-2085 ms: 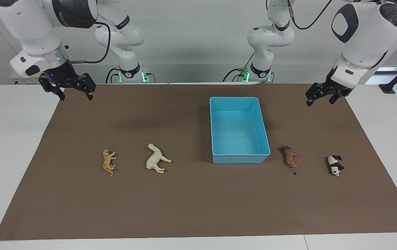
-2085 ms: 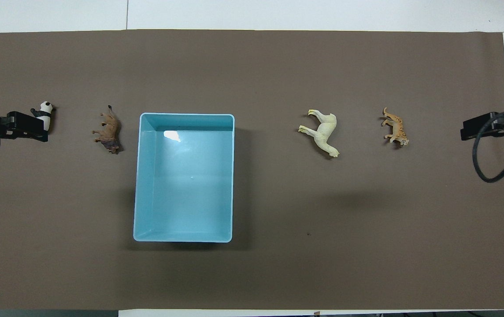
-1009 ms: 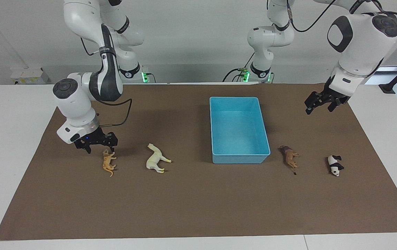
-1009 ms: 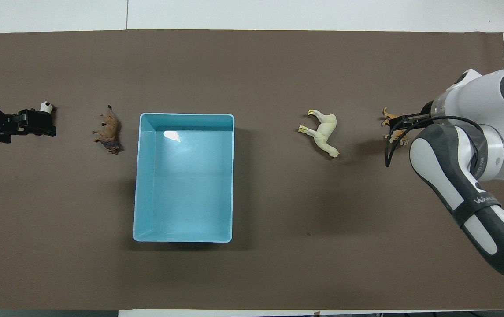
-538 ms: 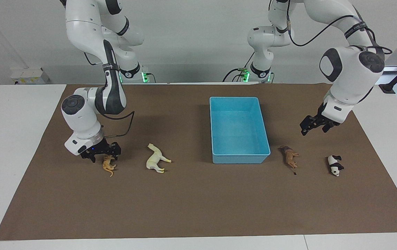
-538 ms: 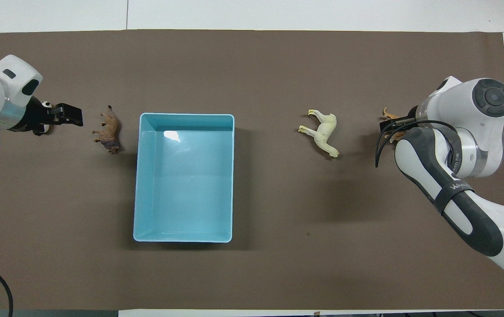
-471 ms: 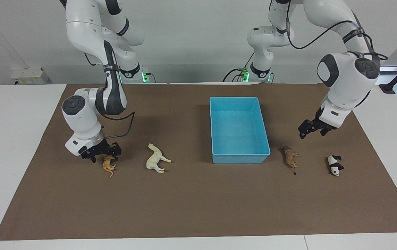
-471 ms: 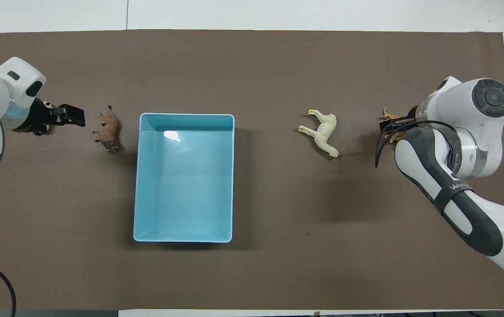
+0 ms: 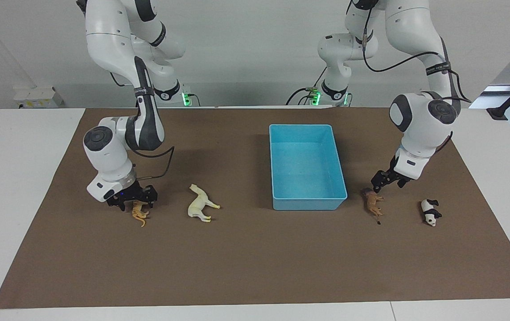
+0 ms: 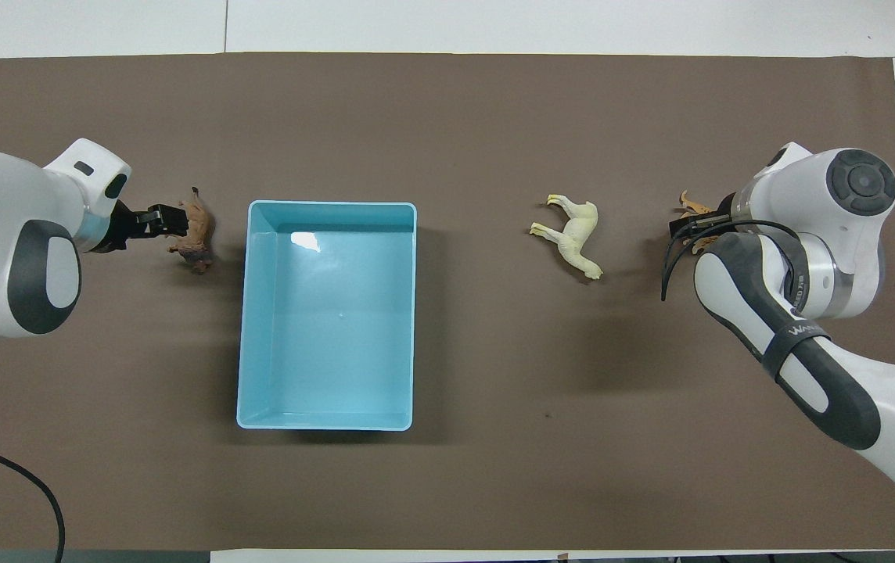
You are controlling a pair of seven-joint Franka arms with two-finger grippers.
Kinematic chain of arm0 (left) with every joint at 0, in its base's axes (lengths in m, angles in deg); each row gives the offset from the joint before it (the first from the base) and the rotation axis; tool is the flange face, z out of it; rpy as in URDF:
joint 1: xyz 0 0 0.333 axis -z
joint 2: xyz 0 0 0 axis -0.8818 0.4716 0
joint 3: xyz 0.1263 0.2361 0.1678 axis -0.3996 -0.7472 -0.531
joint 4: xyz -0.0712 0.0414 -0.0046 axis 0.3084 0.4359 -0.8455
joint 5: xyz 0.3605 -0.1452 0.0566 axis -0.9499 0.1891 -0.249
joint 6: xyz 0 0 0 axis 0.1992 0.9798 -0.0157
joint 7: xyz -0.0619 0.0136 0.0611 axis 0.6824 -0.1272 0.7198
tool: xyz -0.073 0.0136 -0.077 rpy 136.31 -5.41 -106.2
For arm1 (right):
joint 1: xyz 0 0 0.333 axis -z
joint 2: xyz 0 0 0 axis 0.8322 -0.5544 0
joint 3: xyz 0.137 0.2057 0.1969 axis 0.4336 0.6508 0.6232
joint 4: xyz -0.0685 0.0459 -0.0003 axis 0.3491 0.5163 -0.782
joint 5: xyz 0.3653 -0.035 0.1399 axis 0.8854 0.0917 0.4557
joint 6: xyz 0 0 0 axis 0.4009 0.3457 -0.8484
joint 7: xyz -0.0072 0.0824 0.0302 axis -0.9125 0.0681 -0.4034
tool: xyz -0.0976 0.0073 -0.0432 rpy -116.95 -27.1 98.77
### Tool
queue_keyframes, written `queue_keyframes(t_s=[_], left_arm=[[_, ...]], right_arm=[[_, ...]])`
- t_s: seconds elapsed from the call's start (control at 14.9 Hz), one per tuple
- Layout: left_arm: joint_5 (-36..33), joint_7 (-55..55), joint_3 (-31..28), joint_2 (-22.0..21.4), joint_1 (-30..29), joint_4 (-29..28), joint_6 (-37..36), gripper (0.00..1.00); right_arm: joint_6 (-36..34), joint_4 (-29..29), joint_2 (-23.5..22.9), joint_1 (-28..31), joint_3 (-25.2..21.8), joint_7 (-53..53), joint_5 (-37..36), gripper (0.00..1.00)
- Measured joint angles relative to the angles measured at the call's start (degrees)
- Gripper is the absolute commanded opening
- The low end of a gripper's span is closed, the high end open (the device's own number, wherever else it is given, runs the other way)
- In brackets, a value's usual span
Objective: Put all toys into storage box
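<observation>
Spreading across most of the desk (image 9: 23,178) is a brown mat (image 9: 255,258), and on it sits the storage box (image 9: 308,203), light blue and with nothing inside, so by my reading the task has not got past its first step: all four toys lie on the mat and none is stored. Next in size are the two arms. From the right arm's end of the desk, the right tool (image 9: 133,201) is down low at the tiger (image 9: 139,213), its dark fingers (image 9: 117,203) standing on either side of the figurine's upper part; whether they are merely straddling it or already pressed onto it I cannot tell. From the other end, the left tool (image 9: 382,183) is still in the air on the leg side of the lion (image 9: 373,203), coming down toward it, and I cannot tell how its fingers stand. As for the toys, the horse (image 9: 200,204) lies on its side between the tiger and the box, untouched; the lion lies just beside the box's corner farthest from the robots; the tiger lies toward the right arm's end of the desk; and the panda (image 9: 430,212) lies past the lion toward the left arm's end, with nothing near it. What is left, I judge, is everything: four pickups and four drops into the box.
</observation>
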Motion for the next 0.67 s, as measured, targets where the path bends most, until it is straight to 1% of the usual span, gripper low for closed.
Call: queue_keyframes(t_s=[0.13,0.2,0.27,0.34,0.4,0.47,0.54,0.67], left_arm=[[0.0,4.85,0.21,1.55,0.76,-0.36,2.14,1.0],[0.0,6.6,0.23,2.34,1.19,-0.57,3.25,1.0],[0.0,7.43,0.25,2.95,1.42,-0.76,3.88,1.0],[0.0,7.88,0.27,3.37,1.46,-0.95,4.11,1.0],[0.0,8.07,0.25,3.63,1.45,-1.15,4.13,1.0],[0.0,8.24,0.24,3.71,1.45,-1.56,4.13,0.91],[0.0,8.56,0.24,3.71,1.45,-2.06,4.15,0.8],[0.0,9.57,0.24,3.71,1.45,-2.74,4.28,0.42]], right_arm=[[0.97,-0.55,0.0,-0.17,0.0,-0.36,0.0,0.8],[1.75,-1.05,0.0,-0.22,0.0,-0.92,0.0,0.64],[2.6,-1.56,-0.01,-0.22,0.0,-1.52,0.0,0.41],[3.34,-2.01,0.0,-0.22,0.0,-1.97,0.01,0.1],[3.78,-2.14,0.09,-0.28,0.04,-2.14,0.06,0.0],[3.85,-2.14,0.27,-0.28,0.03,-2.22,0.06,0.0],[3.86,-2.14,0.47,-0.27,-0.01,-2.28,0.05,0.0],[3.84,-2.19,0.86,-0.29,0.02,-2.33,0.12,0.0]])
